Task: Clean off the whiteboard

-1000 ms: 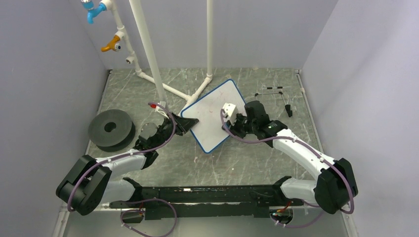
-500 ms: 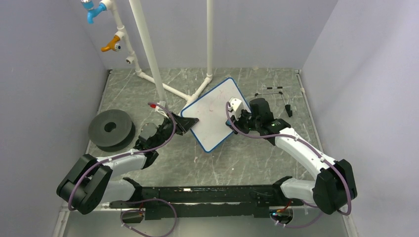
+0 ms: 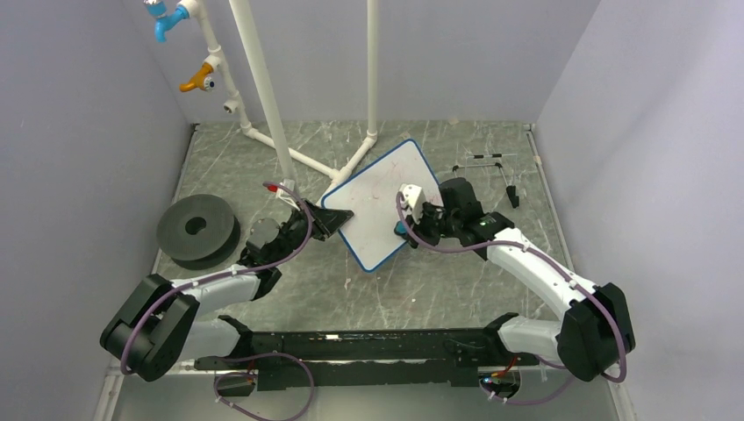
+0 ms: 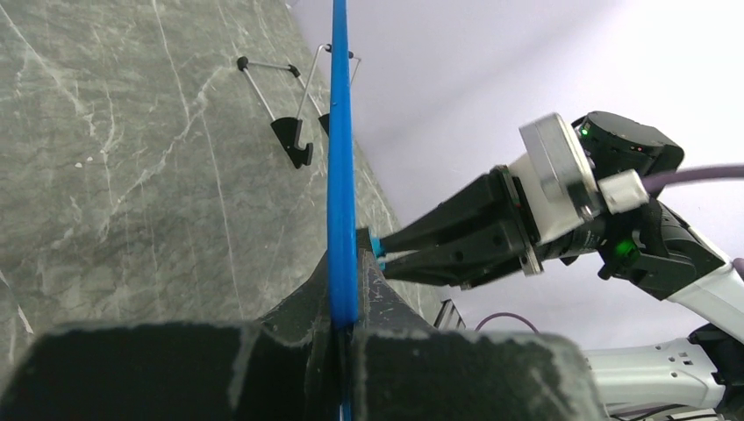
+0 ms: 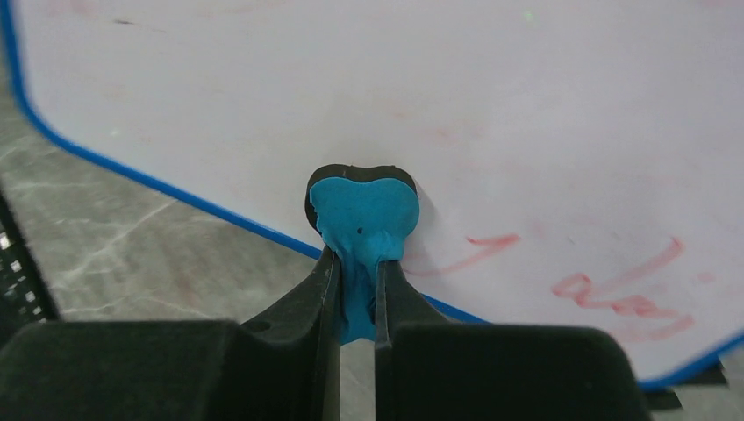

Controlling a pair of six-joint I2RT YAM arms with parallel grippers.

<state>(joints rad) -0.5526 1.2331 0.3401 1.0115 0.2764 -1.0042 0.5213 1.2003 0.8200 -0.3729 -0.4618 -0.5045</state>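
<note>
The whiteboard (image 3: 379,207), white with a thin blue rim, is held tilted above the table. My left gripper (image 3: 338,219) is shut on its left edge; in the left wrist view the rim (image 4: 340,158) runs edge-on up from between the jaws. My right gripper (image 3: 405,226) is shut on a small blue eraser (image 5: 364,219) with a black felt face, pressed on the board (image 5: 491,114) near its lower edge. Red handwritten marks (image 5: 614,289) remain right of the eraser, with faint smears above. The right gripper also shows in the left wrist view (image 4: 386,247).
A black wire easel stand (image 3: 496,175) lies at the back right. A dark grey foam disc (image 3: 197,230) sits at the left. A white pipe frame (image 3: 298,132) with coloured taps stands behind the board. Grey walls close in three sides.
My right gripper swept the eraser up and right over the board, then came back down and left toward the board's lower edge. The left gripper and the board have stayed put.
</note>
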